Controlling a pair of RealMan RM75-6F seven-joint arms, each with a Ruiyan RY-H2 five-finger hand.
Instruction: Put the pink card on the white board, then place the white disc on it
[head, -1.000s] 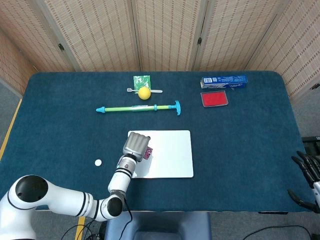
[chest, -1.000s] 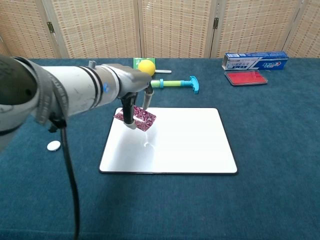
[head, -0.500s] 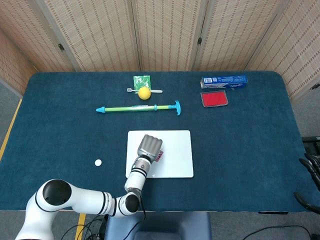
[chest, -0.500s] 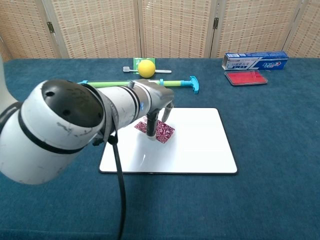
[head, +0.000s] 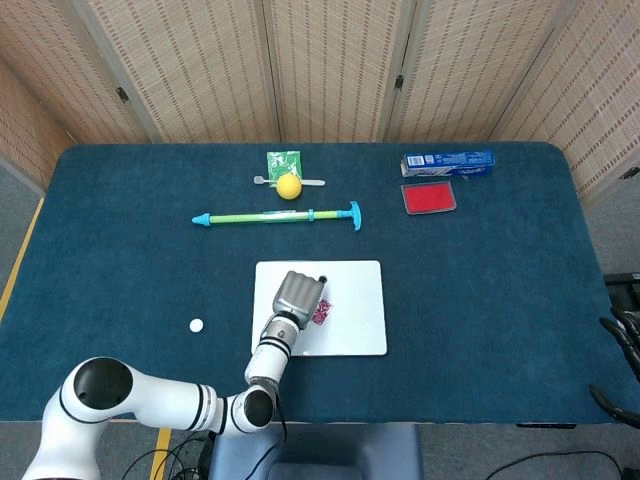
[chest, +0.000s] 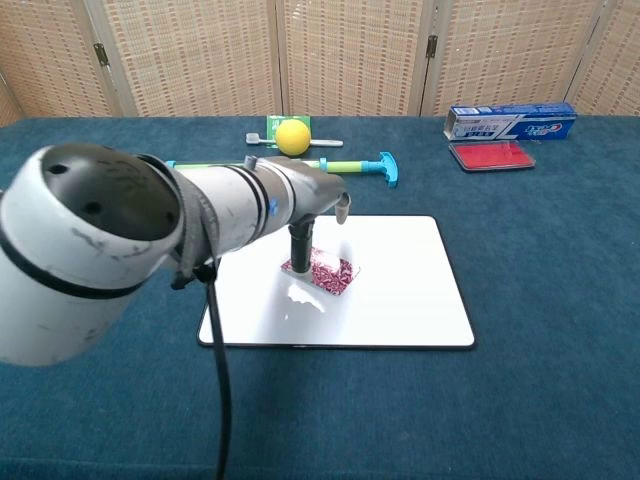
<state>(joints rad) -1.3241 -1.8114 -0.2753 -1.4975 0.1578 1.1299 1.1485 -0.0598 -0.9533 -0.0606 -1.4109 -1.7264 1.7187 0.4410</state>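
Note:
The pink patterned card (head: 321, 312) (chest: 324, 274) lies low over the left-middle of the white board (head: 355, 290) (chest: 400, 260), at or just above its surface. My left hand (head: 298, 294) (chest: 303, 243) rests on the card's left edge, with one finger lifted clear above it. On the cloth left of the board sits the small white disc (head: 196, 325); my left arm hides it in the chest view. My right hand (head: 622, 350) shows only partly at the head view's right edge, off the table, fingers apart and holding nothing.
At the back lie a yellow ball (head: 289, 186) (chest: 292, 135) on a green packet and a green-blue rod (head: 280, 215). A toothpaste box (head: 448, 163) (chest: 510, 121) and a red case (head: 428, 197) (chest: 492, 155) sit at the back right.
My left hand carried the pink card rightward from the board's left edge toward its middle and lowered it close to the surface. The disc has not moved.

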